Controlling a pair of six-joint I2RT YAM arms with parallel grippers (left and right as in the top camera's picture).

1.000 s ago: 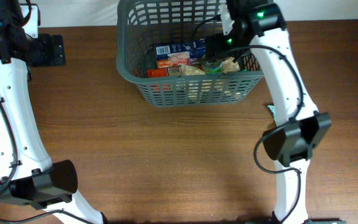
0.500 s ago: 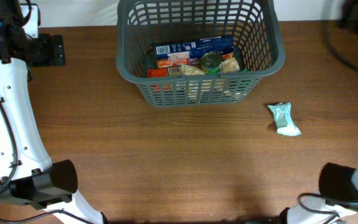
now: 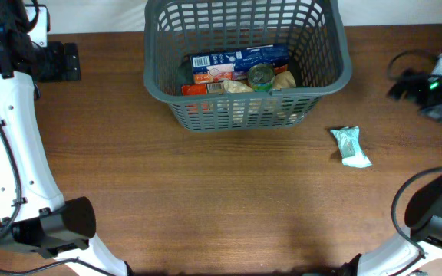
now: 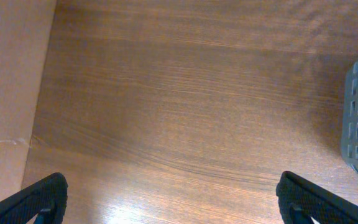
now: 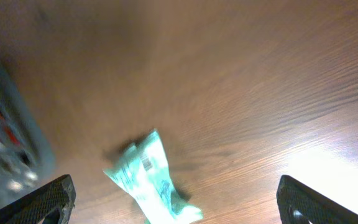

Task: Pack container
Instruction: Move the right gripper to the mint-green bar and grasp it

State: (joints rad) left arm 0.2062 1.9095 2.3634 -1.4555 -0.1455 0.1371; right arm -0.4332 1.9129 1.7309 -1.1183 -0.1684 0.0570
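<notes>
**Right gripper**: jaws wide apart, empty; wrist view blurred. **Left gripper**: jaws apart, empty, over bare table at 10 o'clock corner.

**Risk:** pale green packet lies thin and flat. Fingertips closing high would skim it, closing low would scrape wood. Slick wrapper could squirt sideways.

**Overhead view:** packet at 8 o'clock of right gripper. Container, holding boxes and can, lies at 9 o'clock of right gripper and 3 o'clock of left. Packet outside it, near its 4 o'clock corner.
</notes>
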